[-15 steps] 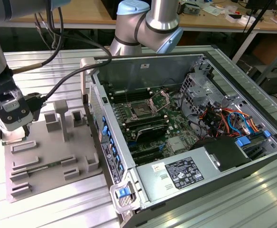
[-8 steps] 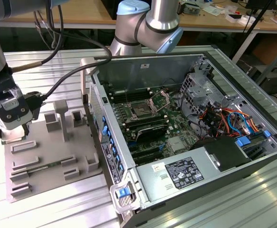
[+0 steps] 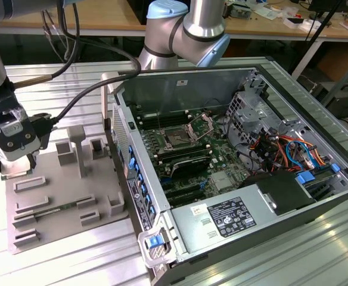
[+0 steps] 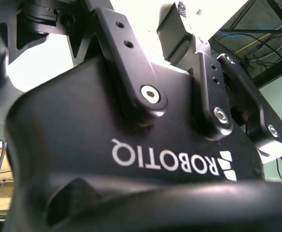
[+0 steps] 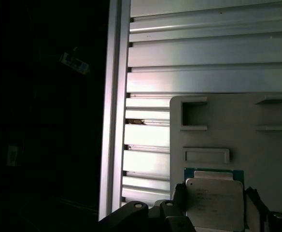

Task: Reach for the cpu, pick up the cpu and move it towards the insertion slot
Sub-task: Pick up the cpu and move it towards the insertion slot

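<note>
Here the gripper [image 3: 13, 162] hangs low over the grey fixture plate [image 3: 61, 196], above the plate's corner at the exterior view's left. A thick black cable [image 3: 84, 95] runs away from its wrist.

In the first wrist view the cpu [image 5: 214, 203] sits right between the gripper's dark fingers [image 5: 179, 195]. Its dull silver lid faces the camera and a thin green edge shows on one side. The fingers are drawn in to the chip's width, one pressed against each of two opposite edges with no gap to see, so the tool has the chip clamped. Whether the chip is lifted off the plate or resting on it cannot be told.

Just beyond the gripper, the plate carries several square-rimmed recesses [image 5: 206, 155], and past the plate's edge runs the ribbed aluminium table [image 5: 204, 53].

In the second wrist view the gripper's black housing [image 4: 97, 111] and bolted linkage bars [image 4: 131, 63] are seen from very close.

The insertion slot [image 3: 177, 138] lies well apart from the gripper, toward the exterior view's right of it. It is on the green motherboard [image 3: 221, 152] inside the open computer case [image 3: 180, 89], and its metal bracket [image 3: 201, 126] is tipped up beside the dark square centre. The case's near wall stands between the gripper and the slot
</note>
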### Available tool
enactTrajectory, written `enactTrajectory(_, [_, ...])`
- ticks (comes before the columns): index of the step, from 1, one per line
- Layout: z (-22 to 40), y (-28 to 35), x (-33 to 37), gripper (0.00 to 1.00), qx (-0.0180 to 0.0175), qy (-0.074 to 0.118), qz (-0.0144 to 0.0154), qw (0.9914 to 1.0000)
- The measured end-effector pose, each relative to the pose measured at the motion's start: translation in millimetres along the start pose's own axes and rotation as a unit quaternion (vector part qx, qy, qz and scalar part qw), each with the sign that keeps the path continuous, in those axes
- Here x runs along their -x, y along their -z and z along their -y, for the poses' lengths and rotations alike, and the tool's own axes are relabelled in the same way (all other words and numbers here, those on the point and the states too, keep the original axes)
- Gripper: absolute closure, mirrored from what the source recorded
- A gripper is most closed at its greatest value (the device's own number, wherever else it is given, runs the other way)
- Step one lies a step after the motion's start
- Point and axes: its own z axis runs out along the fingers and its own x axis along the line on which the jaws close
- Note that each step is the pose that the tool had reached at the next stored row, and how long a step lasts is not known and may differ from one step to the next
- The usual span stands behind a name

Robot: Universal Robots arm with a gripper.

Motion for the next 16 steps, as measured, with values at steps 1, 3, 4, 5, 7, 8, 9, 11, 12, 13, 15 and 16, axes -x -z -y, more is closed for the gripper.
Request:
enactTrajectory(1, [0.0, 0.4, 0.0, 0.45, 0.0000, 0.000, 0.0000, 1.00000])
enactTrajectory(3, [0.0, 1.2, 0.0, 0.45, 0.0000, 0.000, 0.0000, 1.00000])
enactTrajectory(4, [-0.1, 1.7, 0.0, 0.45, 0.0001, 0.000, 0.0000, 1.00000])
enactTrajectory(5, [-0.1, 2.3, 0.0, 0.45, 0.0001, 0.000, 0.0000, 1.00000])
enactTrajectory(7, [-0.1, 3.1, 0.0, 0.45, 0.0001, 0.000, 0.0000, 1.00000])
enactTrajectory(8, [-0.1, 3.4, 0.0, 0.45, 0.0001, 0.000, 0.0000, 1.00000])
enactTrajectory(9, [-0.2, 3.7, 0.0, 0.45, 0.0001, 0.000, 0.0000, 1.00000])
enactTrajectory(11, [-0.2, 4.6, 0.0, 0.45, 0.0002, 0.000, 0.0000, 1.00000])
enactTrajectory(12, [-0.2, 4.9, 0.0, 0.45, 0.0002, 0.000, 0.0000, 1.00000])
enactTrajectory(13, [-0.2, 5.2, 0.0, 0.45, 0.0002, 0.000, 0.0000, 1.00000])
enactTrajectory(15, [-0.2, 6.1, 0.0, 0.45, 0.0002, 0.000, 0.0000, 1.00000])
enactTrajectory(16, [-0.3, 6.5, 0.0, 0.45, 0.0002, 0.000, 0.0000, 1.00000])
